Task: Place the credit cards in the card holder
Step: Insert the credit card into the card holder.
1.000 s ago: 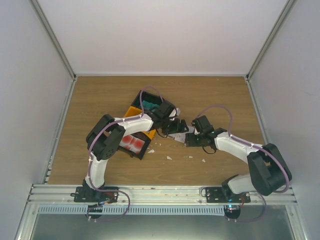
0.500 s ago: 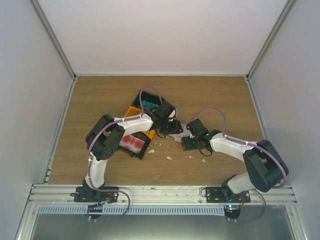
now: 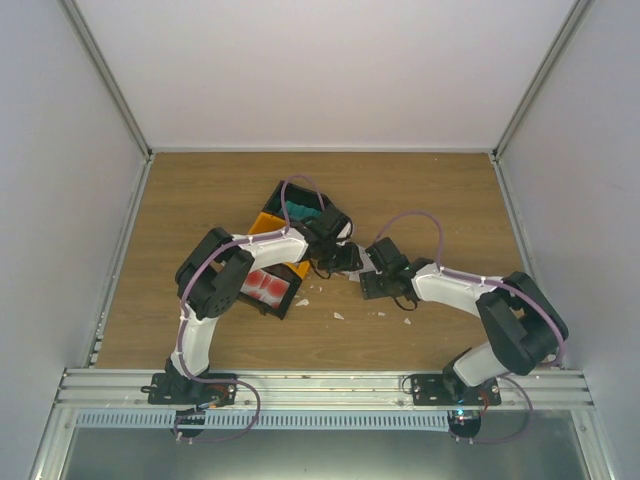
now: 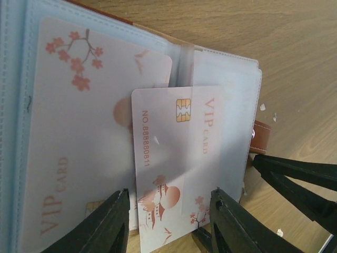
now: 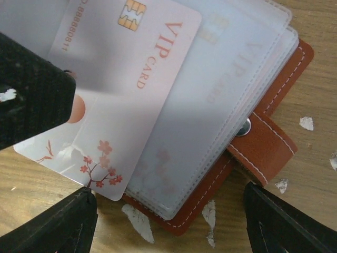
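The card holder lies open on the wood, its clear pockets facing up and its brown leather strap to one side. A pale pink-white credit card sticks halfway out of a pocket, and another card sits fully inside the pocket beside it. My left gripper has one jaw close on each side of the loose card's free end; a thin sliver shows at the left jaw, so contact is unclear. My right gripper stands wide open astride the holder's corner, holding nothing.
A black bin of red-and-white cards, a yellow bin and a black bin of teal cards sit behind the left arm. White flecks dot the wood. Both wrists crowd together at the table's middle.
The left gripper's jaws have narrowed in around the loose card. The right arm has shifted left, closer to the card holder, with its jaws still wide.
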Controlling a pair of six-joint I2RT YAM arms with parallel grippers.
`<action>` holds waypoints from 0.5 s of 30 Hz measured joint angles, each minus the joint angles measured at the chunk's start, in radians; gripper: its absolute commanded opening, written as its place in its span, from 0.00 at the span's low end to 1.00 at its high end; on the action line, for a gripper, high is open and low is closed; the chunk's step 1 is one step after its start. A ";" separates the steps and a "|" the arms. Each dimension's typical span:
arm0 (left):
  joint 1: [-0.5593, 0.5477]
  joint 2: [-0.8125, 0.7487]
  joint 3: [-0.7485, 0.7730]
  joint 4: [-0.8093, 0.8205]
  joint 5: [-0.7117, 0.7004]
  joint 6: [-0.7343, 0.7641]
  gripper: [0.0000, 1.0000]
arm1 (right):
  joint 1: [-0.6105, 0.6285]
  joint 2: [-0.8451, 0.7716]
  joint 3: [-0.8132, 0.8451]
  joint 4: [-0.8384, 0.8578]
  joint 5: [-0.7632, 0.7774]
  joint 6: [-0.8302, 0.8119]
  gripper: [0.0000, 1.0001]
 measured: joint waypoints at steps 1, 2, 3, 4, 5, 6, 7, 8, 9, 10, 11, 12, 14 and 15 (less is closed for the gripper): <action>0.000 0.001 0.002 -0.001 0.000 0.000 0.42 | 0.000 0.001 0.000 0.002 0.005 0.005 0.75; 0.000 0.003 0.005 -0.003 0.000 0.000 0.41 | 0.000 0.001 0.000 0.002 0.008 0.009 0.74; 0.000 0.006 0.010 -0.005 0.000 0.000 0.40 | 0.000 0.002 0.000 0.003 0.012 0.015 0.74; 0.000 0.011 0.016 -0.003 0.000 0.001 0.39 | 0.000 0.002 0.000 0.003 0.017 0.023 0.73; 0.000 0.014 0.018 -0.002 0.000 0.000 0.38 | 0.000 0.002 0.000 0.003 0.023 0.029 0.72; 0.000 0.018 0.021 -0.003 0.001 0.002 0.37 | 0.000 0.002 0.000 0.003 0.026 0.035 0.72; 0.000 0.022 0.024 -0.002 0.002 0.003 0.36 | 0.000 0.002 0.000 0.002 0.028 0.041 0.72; 0.000 0.025 0.027 0.000 0.003 0.005 0.36 | 0.000 0.002 0.000 0.002 0.030 0.048 0.72; 0.000 0.028 0.030 0.002 0.005 0.008 0.36 | 0.000 0.002 0.000 0.002 0.031 0.051 0.72; 0.000 0.032 0.033 0.006 0.008 0.010 0.36 | 0.000 0.002 0.000 0.002 0.031 0.057 0.72; 0.000 0.037 0.036 0.010 0.013 0.014 0.36 | 0.000 0.002 0.000 0.002 0.032 0.063 0.72; 0.000 0.043 0.041 0.013 0.019 0.017 0.36 | 0.000 0.002 0.000 0.002 0.032 0.067 0.72; 0.000 0.054 0.050 0.027 0.032 0.023 0.36 | 0.000 0.002 0.000 0.003 0.032 0.074 0.71; 0.000 0.058 0.050 0.037 0.040 0.027 0.36 | 0.000 0.002 0.000 0.003 0.033 0.075 0.71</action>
